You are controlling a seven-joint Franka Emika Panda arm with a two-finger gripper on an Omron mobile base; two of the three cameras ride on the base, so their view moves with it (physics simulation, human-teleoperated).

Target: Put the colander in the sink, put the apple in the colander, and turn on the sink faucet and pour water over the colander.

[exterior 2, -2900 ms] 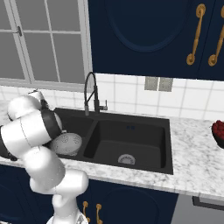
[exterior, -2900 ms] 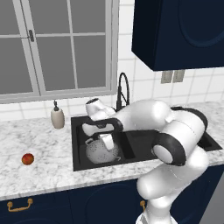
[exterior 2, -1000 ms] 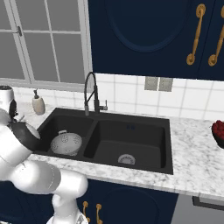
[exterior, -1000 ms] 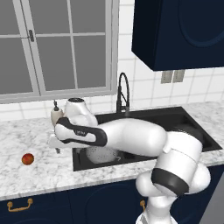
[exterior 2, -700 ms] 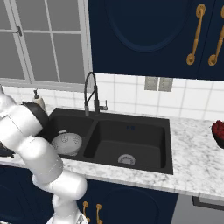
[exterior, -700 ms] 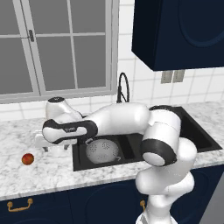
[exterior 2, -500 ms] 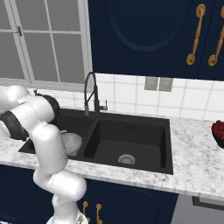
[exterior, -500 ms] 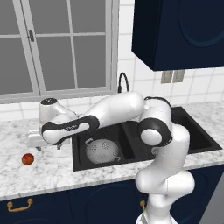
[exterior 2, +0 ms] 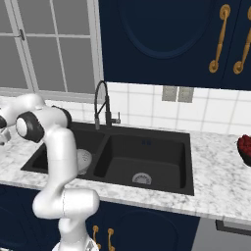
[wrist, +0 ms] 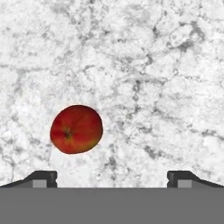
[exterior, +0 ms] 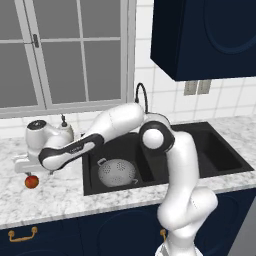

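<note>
The silver colander (exterior: 116,172) sits upright in the left basin of the black sink (exterior: 210,160), and part of it shows behind my arm (exterior 2: 84,161). On the marble counter left of the sink lies the red-orange apple (exterior: 31,181). My gripper (exterior: 28,171) hangs just above it, pointing down. In the hand view the apple (wrist: 76,129) lies left of centre, nearer the left fingertip (wrist: 43,177), and the gripper (wrist: 111,178) is open with nothing in it. The black gooseneck faucet (exterior 2: 101,105) stands behind the sink with no water running.
A beige soap bottle (exterior: 64,128) stands behind my forearm at the back of the counter. A dark bowl of red fruit (exterior 2: 243,146) sits at the far right. The window is behind the counter, and navy cabinets hang above on the right.
My arm has swung left from over the sink to the counter and is still moving toward the apple. The colander stays in the left basin. The gripper stays open.
</note>
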